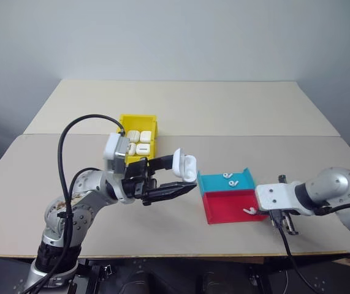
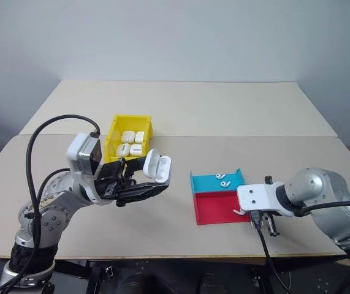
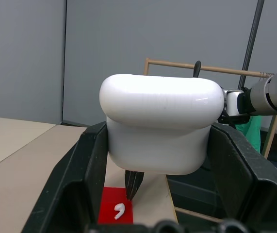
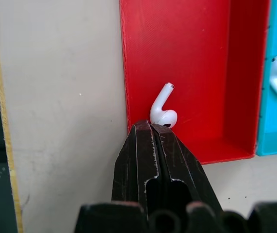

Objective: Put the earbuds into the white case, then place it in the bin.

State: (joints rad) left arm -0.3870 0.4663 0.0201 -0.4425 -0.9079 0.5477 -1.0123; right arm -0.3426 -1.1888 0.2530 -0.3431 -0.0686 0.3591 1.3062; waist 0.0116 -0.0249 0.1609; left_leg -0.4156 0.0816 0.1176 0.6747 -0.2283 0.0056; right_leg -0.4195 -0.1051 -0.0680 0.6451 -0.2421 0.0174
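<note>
My left gripper (image 1: pixel 184 176) is shut on the white case (image 1: pixel 186 166) and holds it in the air over the table, left of the tray, with its lid flipped open. From the left wrist the case (image 3: pixel 160 126) sits wedged between both black fingers (image 3: pixel 80 184). One of the earbuds (image 4: pixel 163 112) lies in the red half of the tray (image 4: pixel 196 58), by its side wall. My right gripper (image 4: pixel 150 126) points down at it, shut, tips touching the bud's head; nothing shows between the fingers. Two more earbuds (image 1: pixel 230 179) lie in the cyan half. The yellow bin (image 1: pixel 129 120) stands behind the left arm.
Several white cases (image 1: pixel 139 142) lie inside the bin. The cyan-and-red tray (image 1: pixel 220 208) sits right of centre on the beige table (image 1: pixel 224 110). A black cable (image 1: pixel 70 141) loops over my left arm. The table's front edge (image 4: pixel 2 121) runs close beside the right gripper.
</note>
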